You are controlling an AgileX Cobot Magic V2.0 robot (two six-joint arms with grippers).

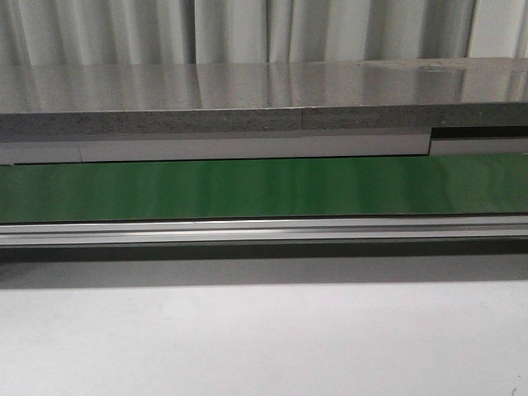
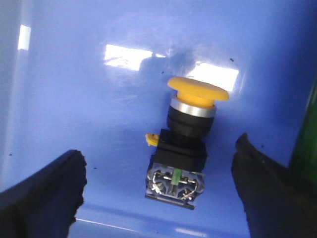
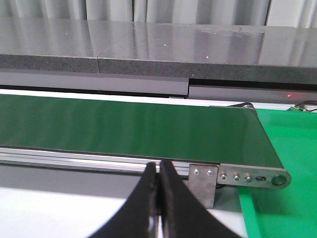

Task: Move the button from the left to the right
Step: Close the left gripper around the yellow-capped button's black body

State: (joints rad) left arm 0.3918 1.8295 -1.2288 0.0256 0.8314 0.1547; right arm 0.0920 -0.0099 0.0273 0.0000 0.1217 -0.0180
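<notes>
The button (image 2: pixel 184 144) is seen only in the left wrist view, lying on a glossy blue surface (image 2: pixel 74 99) between the two black fingers of the left pincer (image 2: pixel 163 193), which is spread wide with nothing gripped. Clear blue surface is left on both sides of the button, a broader gap toward one finger (image 2: pixel 47 193) than toward the other (image 2: pixel 265 188), and neither finger is touching it. The button's long axis is laid roughly along the pincer's reach, slightly slanted: the yellow mushroom cap (image 2: pixel 197 91) is pointed away from the pincer, while the black block with its metal terminals (image 2: pixel 174 182) is turned toward the fingertips. A small yellow tab (image 2: pixel 151 139) is shown at the side of the body. Beyond the cap, open blue surface with bright reflections is visible, and a dark green edge (image 2: pixel 308 134) is seen past the nearer finger. In the right wrist view, the right pincer (image 3: pixel 158 198) is closed, its fingers pressed together with nothing held. Ahead of it lie a silver rail (image 3: pixel 74 158), a green conveyor belt (image 3: pixel 124 126) ending at a metal end bracket (image 3: pixel 247 176), and a grey stone-like ledge (image 3: pixel 148 64) behind. A bright green mat (image 3: pixel 287 148) is spread beside the belt's end. In the front view, the pale worktop (image 1: pixel 264 346) is shown before the belt, with no pincer in sight.
</notes>
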